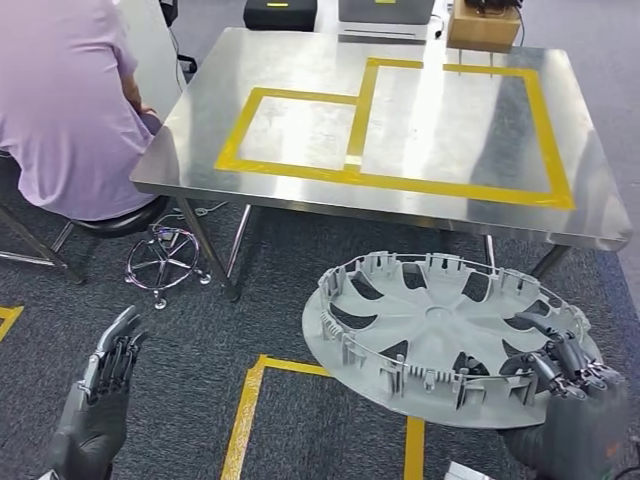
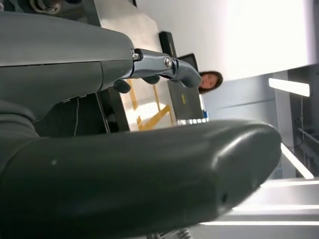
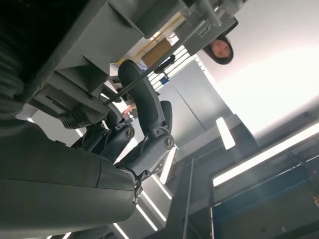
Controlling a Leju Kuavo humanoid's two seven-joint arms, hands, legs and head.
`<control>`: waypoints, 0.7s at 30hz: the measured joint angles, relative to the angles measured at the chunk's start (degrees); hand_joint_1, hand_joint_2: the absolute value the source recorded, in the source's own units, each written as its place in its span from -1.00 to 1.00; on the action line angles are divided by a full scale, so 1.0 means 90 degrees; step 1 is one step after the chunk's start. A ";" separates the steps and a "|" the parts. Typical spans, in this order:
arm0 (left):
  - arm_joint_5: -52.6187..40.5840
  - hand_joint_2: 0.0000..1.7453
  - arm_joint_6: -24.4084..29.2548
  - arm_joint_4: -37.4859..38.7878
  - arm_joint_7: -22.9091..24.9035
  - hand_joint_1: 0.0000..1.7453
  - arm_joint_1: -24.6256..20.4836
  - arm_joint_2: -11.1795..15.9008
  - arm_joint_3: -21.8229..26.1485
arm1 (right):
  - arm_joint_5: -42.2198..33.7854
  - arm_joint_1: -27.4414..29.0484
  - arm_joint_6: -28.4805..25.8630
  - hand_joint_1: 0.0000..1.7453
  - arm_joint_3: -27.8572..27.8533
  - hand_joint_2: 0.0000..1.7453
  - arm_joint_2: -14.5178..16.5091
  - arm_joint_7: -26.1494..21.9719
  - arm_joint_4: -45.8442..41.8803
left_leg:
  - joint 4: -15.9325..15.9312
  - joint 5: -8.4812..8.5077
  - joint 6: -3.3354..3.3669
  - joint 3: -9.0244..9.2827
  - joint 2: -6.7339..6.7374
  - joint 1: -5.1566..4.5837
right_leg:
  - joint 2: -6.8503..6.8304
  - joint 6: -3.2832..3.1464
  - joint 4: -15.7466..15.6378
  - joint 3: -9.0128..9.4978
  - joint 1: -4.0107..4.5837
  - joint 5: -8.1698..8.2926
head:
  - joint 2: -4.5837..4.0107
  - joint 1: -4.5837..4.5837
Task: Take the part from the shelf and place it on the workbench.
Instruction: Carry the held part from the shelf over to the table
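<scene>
A: Right hand (image 1: 567, 372) in the lower right of the head view has the round grey plastic wheel cover (image 1: 441, 335), ribbed inner side up. Fingers hooked over the rim on the near right edge, palm underneath as far as I can judge.

B: Confirmed from the right wrist view, the dark fingers (image 3: 144, 107) curl up around a moulded grey edge. It's gripped, and from one side only.

A: So most of the disc hangs out to the left of that hand, toward frame centre, roughly flat, tipped a touch down on the near side.

B: And the steel worktop with the yellow tape rectangles (image 1: 483, 205)?

A: Straight ahead, upper half of the frame. The cover is still short of its near edge, over the dark carpet (image 1: 196, 350) and the yellow floor tape (image 1: 245, 410). The cover seems to ride lower than the worktop surface, though I can't be sure from this angle.

B: So, as I see it, the move is forward and probably up, with the disc leading out left of the hand.

A: That's my read. The right-hand taped rectangle lies nearly dead ahead of the cover.

B: Left hand (image 1: 106, 385)?

A: Lower left, holding nothing, fingers loosely extended and slightly apart, well clear of the cover. A person in a lilac shirt (image 1: 64, 100) sits at the worktop's left corner, upper left.
</scene>
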 joint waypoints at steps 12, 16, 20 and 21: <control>-0.0002 -1.00 0.0031 0.0007 -0.0026 -1.00 0.0032 0.0038 -0.0007 | 0.0098 0.0008 -0.0033 1.00 0.0000 1.00 0.0022 -0.0004 -0.0010 | 0.0091 0.0118 0.0077 -0.0154 -0.0717 0.0009 | 0.0503 -0.0092 0.0042 -0.0013 0.0047 0.0003 | 0.0000 -0.0068; -0.0002 -1.00 0.0031 0.0005 -0.0026 -1.00 0.0055 0.0046 -0.0002 | 0.0139 0.0021 -0.0038 1.00 0.0008 1.00 0.0028 0.0002 -0.0010 | 0.0023 0.0111 0.0057 -0.0154 -0.0729 -0.0010 | 0.0499 -0.0069 0.0043 -0.0036 0.0035 0.0008 | 0.0000 -0.0063; -0.0005 -1.00 0.0031 0.0005 -0.0028 -1.00 0.0084 0.0047 -0.0001 | 0.0195 0.0055 -0.0052 1.00 0.0015 1.00 0.0032 0.0002 -0.0010 | 0.0027 0.0120 0.0093 -0.0159 -0.0729 -0.0033 | 0.0502 -0.0022 0.0008 -0.0026 0.0012 0.0036 | 0.0000 -0.0063; -0.0005 -1.00 0.0031 0.0005 -0.0029 -1.00 0.0090 0.0047 -0.0001 | 0.0208 0.0069 -0.0055 1.00 0.0015 1.00 0.0032 0.0002 -0.0010 | 0.0029 0.0120 0.0102 -0.0160 -0.0729 -0.0038 | 0.0502 -0.0015 0.0005 -0.0025 0.0008 0.0040 | 0.0000 -0.0063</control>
